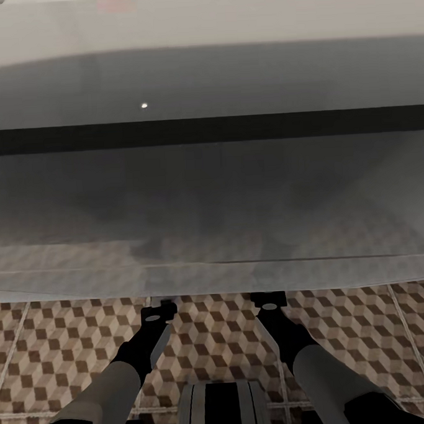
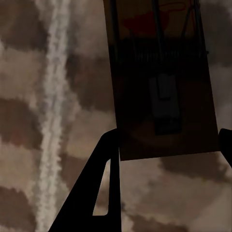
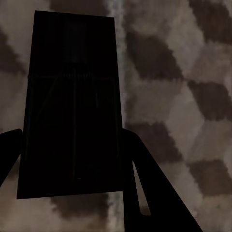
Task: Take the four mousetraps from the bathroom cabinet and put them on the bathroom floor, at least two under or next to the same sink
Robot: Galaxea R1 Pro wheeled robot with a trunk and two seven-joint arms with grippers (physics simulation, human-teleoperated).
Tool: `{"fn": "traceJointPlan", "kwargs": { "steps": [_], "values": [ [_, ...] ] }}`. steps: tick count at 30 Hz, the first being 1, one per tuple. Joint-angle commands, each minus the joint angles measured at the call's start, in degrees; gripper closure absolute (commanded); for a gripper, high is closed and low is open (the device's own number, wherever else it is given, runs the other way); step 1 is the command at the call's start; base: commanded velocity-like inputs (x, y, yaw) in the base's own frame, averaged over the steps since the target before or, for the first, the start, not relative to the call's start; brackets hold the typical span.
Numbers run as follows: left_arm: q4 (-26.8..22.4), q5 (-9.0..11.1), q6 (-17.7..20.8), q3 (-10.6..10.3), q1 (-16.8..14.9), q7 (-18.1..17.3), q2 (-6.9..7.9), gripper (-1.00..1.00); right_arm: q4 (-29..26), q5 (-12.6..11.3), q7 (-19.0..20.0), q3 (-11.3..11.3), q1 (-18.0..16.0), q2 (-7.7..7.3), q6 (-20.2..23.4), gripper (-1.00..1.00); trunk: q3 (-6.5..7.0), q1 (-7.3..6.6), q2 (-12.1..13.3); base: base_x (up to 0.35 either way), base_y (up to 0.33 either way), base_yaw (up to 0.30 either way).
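Note:
My left gripper is shut on a brown wooden mousetrap with a red mark and wire parts, held just above the cube-patterned bathroom floor. A second mousetrap, dark in shadow, sits between the fingers of my right gripper, which is shut on it over the tiles. In the head view both forearms reach forward and down beneath the white sink, whose vanity front hides the fingers and traps. The cabinet is out of view.
The vanity spans the whole width ahead and overhangs the arms' wrists. Patterned floor tiles show on both sides of my arms, and my trunk sits low between them.

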Motion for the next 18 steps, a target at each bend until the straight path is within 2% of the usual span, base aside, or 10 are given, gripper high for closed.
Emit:
{"fn": "traceJointPlan", "kwargs": {
  "steps": [1,9,10,12,18],
  "values": [
    [-0.1,0.1,0.4,-0.3,0.0,0.4,0.01,1.0,-0.1,-0.3,-0.5,0.5,0.0,-0.06,0.4,1.0,-0.03,-0.01,0.0,0.0,0.0,0.0],
    [-0.1,0.1,0.4,-0.3,0.0,0.4,0.03,1.0,0.3,-0.2,-0.5,0.5,0.0,-0.07,-0.7,1.0,-0.03,-0.01,0.0,0.0,0.0,0.0],
    [-0.1,0.1,0.4,-0.3,0.0,0.4,0.04,1.0,0.4,-0.2,-0.5,0.5,0.0,-0.07,-3.8,1.0,-0.03,-0.01,0.0,0.0,0.0,0.0],
    [-0.1,0.1,0.4,-0.3,0.0,0.4,0.06,1.0,0.7,-0.2,-0.6,0.4,0.0,-0.11,-7.0,1.0,-0.03,-0.01,0.0,0.0,0.0,0.0],
    [-0.1,0.1,0.4,-0.3,0.0,0.4,0.07,1.0,1.1,-0.2,-1.1,0.5,0.0,-0.14,-9.7,1.0,-0.03,-0.01,0.0,0.0,0.0,0.0]
  ]
}}
